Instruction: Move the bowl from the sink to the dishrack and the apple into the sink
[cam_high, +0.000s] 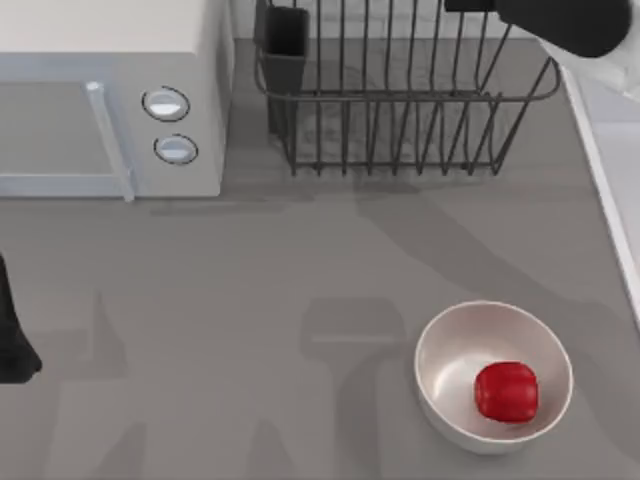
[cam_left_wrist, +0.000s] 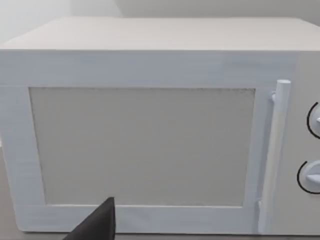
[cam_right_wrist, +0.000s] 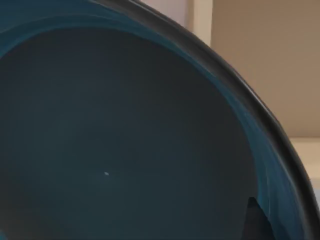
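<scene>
The teal-blue bowl (cam_right_wrist: 115, 140) looms very close in the right wrist view, its dark inside turned toward the camera with wall behind it. One dark finger (cam_right_wrist: 256, 222) of my right gripper lies against its inner wall by the rim, so the gripper is shut on the bowl. My right arm (cam_high: 570, 22) reaches in at the far right, beside the dishrack (cam_high: 400, 100) and above the sink (cam_high: 603, 160). The red apple (cam_high: 506, 391) lies inside an off-white bowl (cam_high: 450, 345) at the near right. My left arm (cam_high: 12, 345) is parked at the left edge.
A white microwave (cam_high: 110, 90) fills the far left and faces the left wrist camera (cam_left_wrist: 150, 145). The dishrack has a dark utensil cup (cam_high: 283, 40) at its left corner. Grey counter stretches between the microwave and the off-white bowl.
</scene>
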